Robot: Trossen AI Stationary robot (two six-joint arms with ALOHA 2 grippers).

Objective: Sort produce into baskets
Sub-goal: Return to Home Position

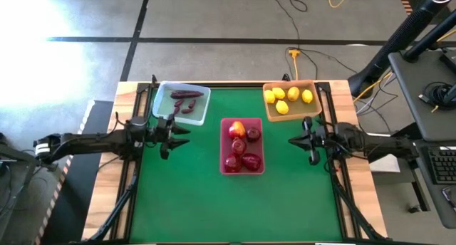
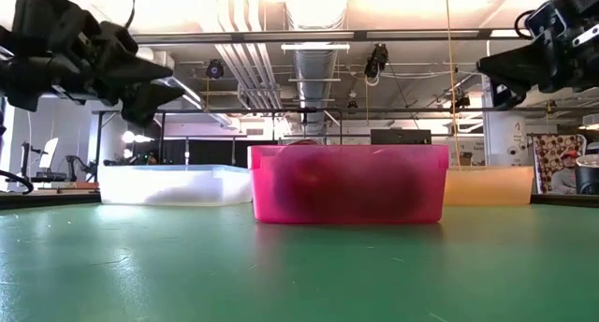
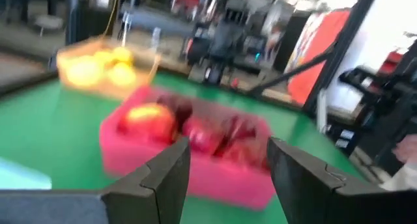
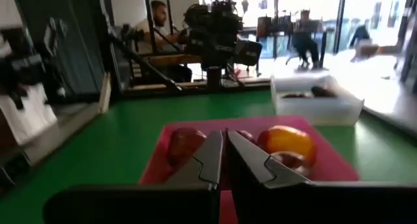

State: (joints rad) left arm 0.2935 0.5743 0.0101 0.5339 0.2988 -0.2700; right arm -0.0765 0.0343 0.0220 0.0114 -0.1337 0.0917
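The near half of the green bench (image 1: 235,209) carries no loose produce, so I judge the sorting done and the coming move a pull-back of both arms, not another pick. Farther in, the left end effector (image 1: 182,134) hangs above the bench with its fingers set wide and nothing between them. It faces the right end effector (image 1: 293,140), which is pinched narrow and also empty. Between the two sits the pink-red tray (image 1: 222,151) with its long axis running front to back, square across the line joining them. It holds the red fruits (image 1: 244,154), with a red-yellow one (image 1: 237,129) at its far end. Each arm would retreat outward, away from this tray. Beyond, at the far edge, the pale blue tray (image 1: 162,108) with the dark maroon eggplants (image 1: 187,101) lies just behind the left end effector. The tan-orange tray (image 1: 269,115) of lemons (image 1: 288,97) lies nearer the right one.
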